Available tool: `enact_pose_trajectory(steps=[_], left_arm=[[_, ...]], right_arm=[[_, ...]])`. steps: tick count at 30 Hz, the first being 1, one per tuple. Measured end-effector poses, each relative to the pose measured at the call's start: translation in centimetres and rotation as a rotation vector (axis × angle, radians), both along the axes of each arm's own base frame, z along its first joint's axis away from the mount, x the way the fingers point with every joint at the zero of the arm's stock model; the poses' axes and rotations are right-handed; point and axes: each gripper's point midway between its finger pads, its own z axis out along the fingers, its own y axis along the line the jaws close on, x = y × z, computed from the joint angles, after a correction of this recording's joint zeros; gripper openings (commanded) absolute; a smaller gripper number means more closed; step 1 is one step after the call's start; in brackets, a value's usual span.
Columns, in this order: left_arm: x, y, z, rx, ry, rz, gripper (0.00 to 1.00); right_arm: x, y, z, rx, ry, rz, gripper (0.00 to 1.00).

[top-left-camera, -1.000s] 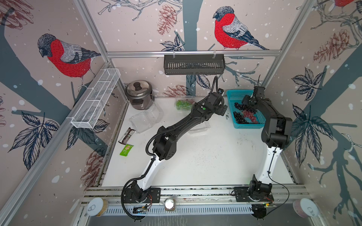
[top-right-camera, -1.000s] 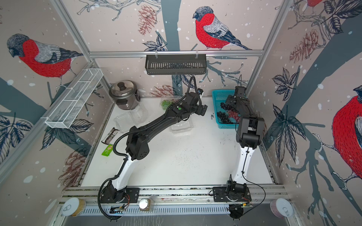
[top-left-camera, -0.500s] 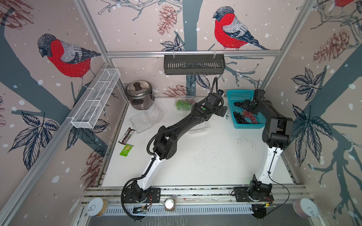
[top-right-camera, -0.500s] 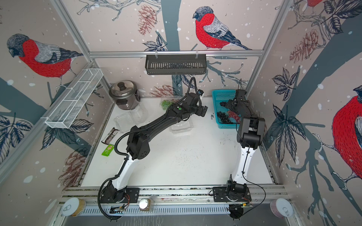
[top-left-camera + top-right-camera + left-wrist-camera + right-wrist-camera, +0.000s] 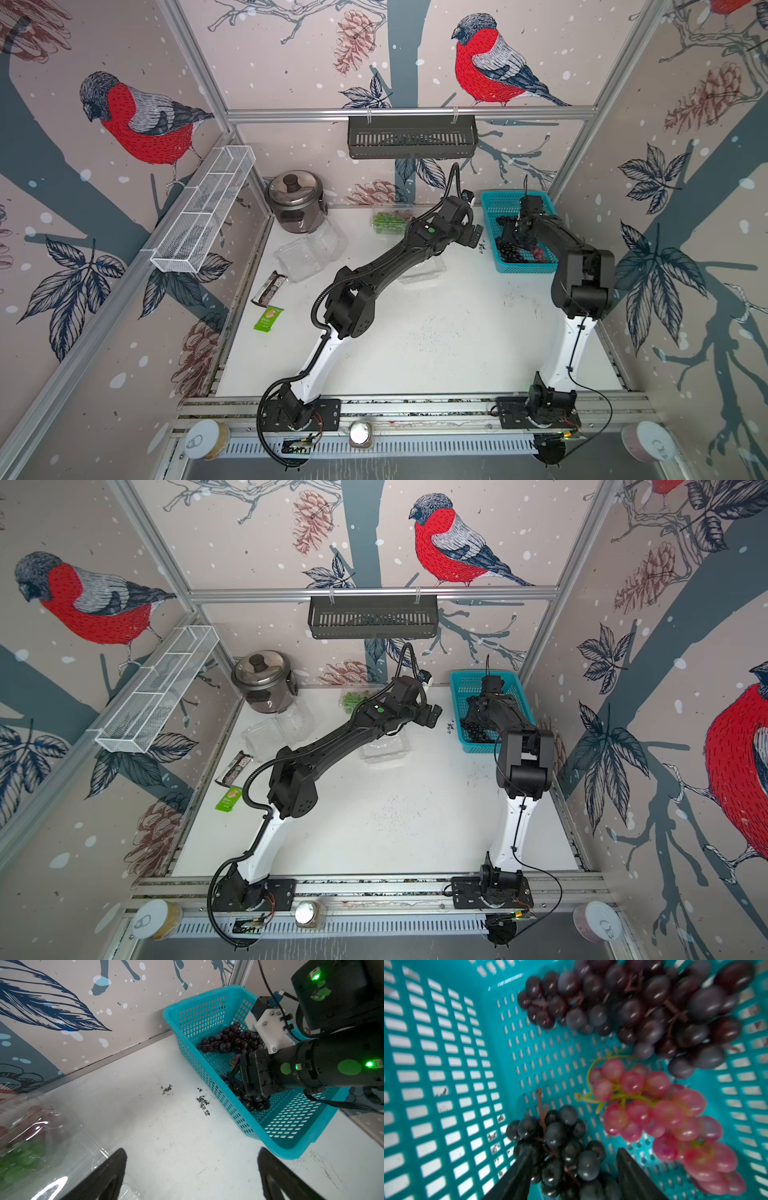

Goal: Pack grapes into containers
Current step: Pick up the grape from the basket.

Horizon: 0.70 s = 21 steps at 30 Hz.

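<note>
The dark bunch [image 5: 560, 1126] lies on the floor of the turquoise basket [image 5: 436, 1064], which stands in the far right corner of the surface [image 5: 436, 353]. The right hand [image 5: 573, 1151] is lowered into the basket with its fingers [image 5: 517, 1174] astride this bunch. The fingers are partly open, one against the grapes and the other just beside them, with no firm grip visible. The bunch's long axis runs between the fingers, stem end pointing away from the hand, so closure acts across its narrow width.

A red bunch [image 5: 660, 1118] lies just beside the outer face of one finger and may snag on the lift. A larger purple bunch [image 5: 643, 1007] lies beyond it.

The left hand [image 5: 191, 1151] hovers over the surface just beside the basket wall, jaws wide, holding nothing. The right arm is the nearer to the grapes.

An open container [image 5: 419, 272] sits near the centre of the surface, partly beneath the left arm. A filled container [image 5: 388, 220] holding green and red grapes stands at the far edge. An empty container [image 5: 307, 253] lies near the rice cooker [image 5: 297, 199].

The lift must clear the basket wall, and the left arm crosses the path to the nearest container.
</note>
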Motion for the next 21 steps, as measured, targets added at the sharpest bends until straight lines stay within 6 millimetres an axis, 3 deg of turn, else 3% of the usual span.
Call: enact_pose_trajectory(steps=[5, 10, 14, 16, 19, 21], left_arm=[[-0.3, -0.3, -0.2, -0.014, 0.018, -0.015, 0.97], [-0.6, -0.6, -0.2, -0.031, 0.036, -0.024, 0.97], [-0.6, -0.6, -0.2, -0.033, 0.039, -0.026, 0.97], [-0.6, -0.7, -0.2, -0.035, 0.04, -0.027, 0.97], [-0.6, -0.7, -0.2, -0.037, 0.042, -0.027, 0.97], [-0.6, -0.7, -0.2, -0.036, 0.043, -0.027, 0.97]], right_arm=[[-1.3, 0.9, -1.3, -0.04, 0.068, 0.022, 0.63], [-2.7, 0.6, -3.1, -0.082, 0.119, 0.025, 0.63], [-2.3, 0.2, -4.1, -0.096, 0.114, 0.019, 0.66], [-2.1, 0.1, -4.6, -0.083, 0.116, 0.017, 0.61], [-1.6, 0.3, -4.6, -0.047, 0.092, 0.023, 0.41], [-1.5, 0.4, -4.3, -0.008, 0.073, 0.025, 0.4]])
